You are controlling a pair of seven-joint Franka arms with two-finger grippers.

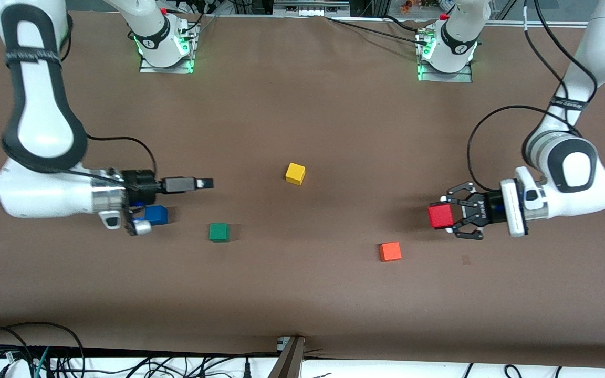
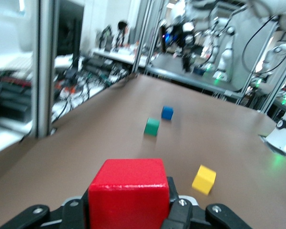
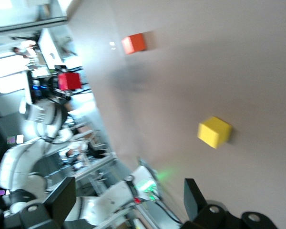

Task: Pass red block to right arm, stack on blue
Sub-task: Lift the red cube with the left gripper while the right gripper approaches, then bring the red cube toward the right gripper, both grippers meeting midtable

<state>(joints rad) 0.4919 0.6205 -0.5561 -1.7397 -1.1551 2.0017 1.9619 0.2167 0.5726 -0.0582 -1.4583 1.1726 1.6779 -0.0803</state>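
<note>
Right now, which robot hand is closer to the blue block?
The right one. The right gripper, open, is high in the air at the right arm's end of the table. The left gripper holds the red block up at the left arm's end.

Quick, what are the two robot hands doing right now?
Left gripper: closed on the red block, held in the air.
Right gripper: open and empty, high in the air.
</note>
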